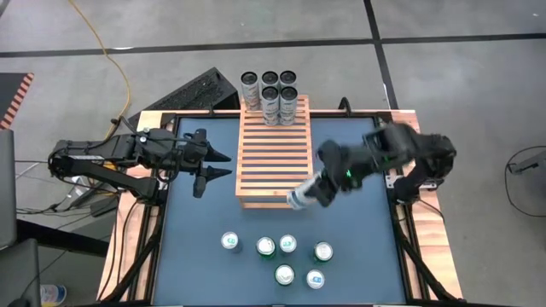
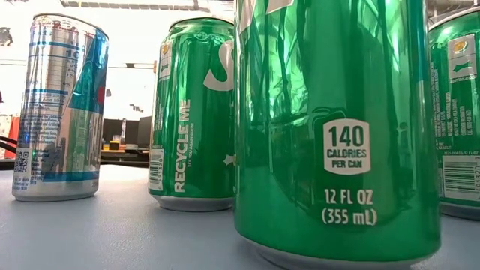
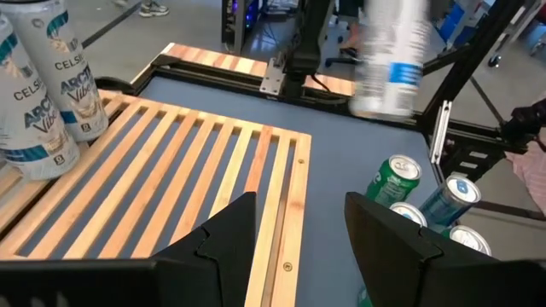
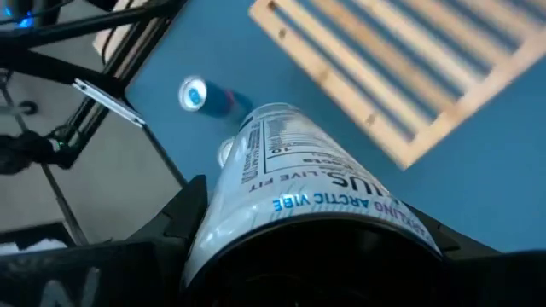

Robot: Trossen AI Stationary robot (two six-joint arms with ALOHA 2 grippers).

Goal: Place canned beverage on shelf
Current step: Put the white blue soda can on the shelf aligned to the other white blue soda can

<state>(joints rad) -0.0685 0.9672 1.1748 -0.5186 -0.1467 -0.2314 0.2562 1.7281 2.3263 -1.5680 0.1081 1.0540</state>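
While carrying a silver can (image 1: 300,198) toward the shelf (image 1: 275,153), sitting mid-transport now, well past the pick and short of the placing. Right hand (image 1: 314,191) pinching that can around its body, fingers pressed on either side, as seen up close from the right wrist. Can hanging clear of the bench (image 1: 196,222), tilted rather than upright, just off the shelf's near corner and beyond the hand's tip. Next, judging from this: swinging the can on over the slats, righting it so its base faces down, lowering it onto a free patch ahead of the hand, then spreading the fingers. Plenty of bare slats waiting between the hand and the five cans (image 1: 270,95) already parked at the shelf's far end. Worth watching: setting a tilted base across the gaps between slats, likely tipping.

Right arm reaching in from its side, elbow bent, wrist angled down and across toward the shelf. Six more cans (image 1: 288,244) standing on the bench in front of and below the carried one. Left hand (image 1: 217,165) hovering beside the shelf's other long edge, fingers spread, holding nothing, pointing at the slats and waiting.
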